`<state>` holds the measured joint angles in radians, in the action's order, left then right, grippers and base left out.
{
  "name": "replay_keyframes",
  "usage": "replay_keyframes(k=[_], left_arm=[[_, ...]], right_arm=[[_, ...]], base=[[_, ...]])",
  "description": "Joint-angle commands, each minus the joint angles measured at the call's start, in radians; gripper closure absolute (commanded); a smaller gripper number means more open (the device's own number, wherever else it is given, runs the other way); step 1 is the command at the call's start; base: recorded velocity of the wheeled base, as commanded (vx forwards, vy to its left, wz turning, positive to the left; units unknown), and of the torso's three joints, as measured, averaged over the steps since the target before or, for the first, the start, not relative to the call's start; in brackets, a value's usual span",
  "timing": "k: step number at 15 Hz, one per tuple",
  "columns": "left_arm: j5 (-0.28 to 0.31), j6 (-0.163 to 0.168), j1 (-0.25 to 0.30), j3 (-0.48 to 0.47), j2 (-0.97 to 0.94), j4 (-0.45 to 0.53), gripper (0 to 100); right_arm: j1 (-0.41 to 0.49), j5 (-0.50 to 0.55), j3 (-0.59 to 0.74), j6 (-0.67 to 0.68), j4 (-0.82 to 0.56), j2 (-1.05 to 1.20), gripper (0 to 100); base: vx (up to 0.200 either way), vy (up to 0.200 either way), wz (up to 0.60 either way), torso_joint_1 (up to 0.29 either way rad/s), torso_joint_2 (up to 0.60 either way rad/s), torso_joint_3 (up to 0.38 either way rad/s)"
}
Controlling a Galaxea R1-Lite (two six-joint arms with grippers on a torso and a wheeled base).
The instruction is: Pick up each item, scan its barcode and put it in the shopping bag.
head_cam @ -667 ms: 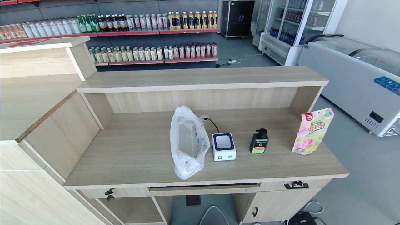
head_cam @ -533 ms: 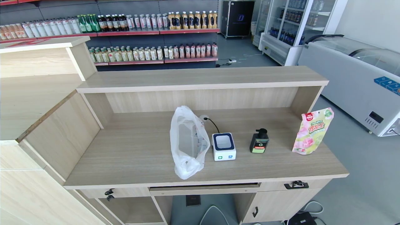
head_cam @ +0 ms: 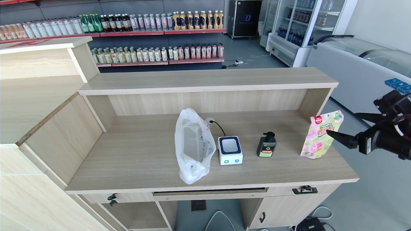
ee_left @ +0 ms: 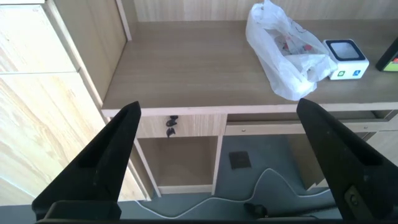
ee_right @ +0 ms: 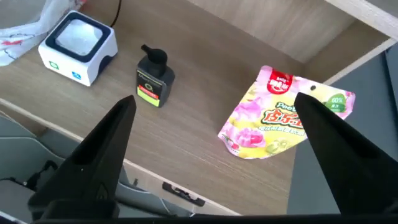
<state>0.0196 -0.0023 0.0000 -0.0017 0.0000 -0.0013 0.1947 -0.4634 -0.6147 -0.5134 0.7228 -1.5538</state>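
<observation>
A white plastic shopping bag (head_cam: 193,146) stands open at the middle of the wooden counter (head_cam: 138,160). Right of it are a small white scanner (head_cam: 230,150), a black pump bottle (head_cam: 266,145) and a pink pouch (head_cam: 322,134) leaning at the counter's right end. My right gripper (head_cam: 341,123) hovers open just right of the pouch, off the counter's edge. From its wrist I see the pouch (ee_right: 280,118), the bottle (ee_right: 152,78) and the scanner (ee_right: 78,46) below it. My left gripper (ee_left: 217,106) is open, high in front of the counter, with the bag (ee_left: 283,53) farther off.
A raised ledge (head_cam: 205,80) runs along the counter's back, and a side panel (head_cam: 64,134) closes its left. Drawers with handles (head_cam: 304,190) sit under the front edge. A chest freezer (head_cam: 359,73) stands to the right. Shelves of bottles (head_cam: 144,22) line the far wall.
My right arm has come into the head view from the right and now sits beside the pink pouch. The things on the counter have not moved.
</observation>
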Motion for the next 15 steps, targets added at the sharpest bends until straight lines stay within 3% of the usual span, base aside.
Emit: replay_keyframes(k=[1,10,15], left_arm=[[0.0,-0.001,0.0,0.0,0.002,0.0,0],[0.0,-0.001,0.0,0.0,0.002,0.0,0],[0.0,-0.001,0.0,0.0,0.002,0.0,0]], right_arm=[[0.045,-0.138,-0.073,-0.178,0.087,-0.327,0],[0.025,-0.264,-0.343,-0.28,0.052,-0.6,0],[-0.006,-0.343,-0.396,-0.382,0.052,-0.7,0]], base=[[0.0,0.0,0.0,0.0,0.0,0.0],[0.0,0.0,0.0,0.0,0.0,0.0],[0.0,0.0,0.0,0.0,0.0,0.0]])
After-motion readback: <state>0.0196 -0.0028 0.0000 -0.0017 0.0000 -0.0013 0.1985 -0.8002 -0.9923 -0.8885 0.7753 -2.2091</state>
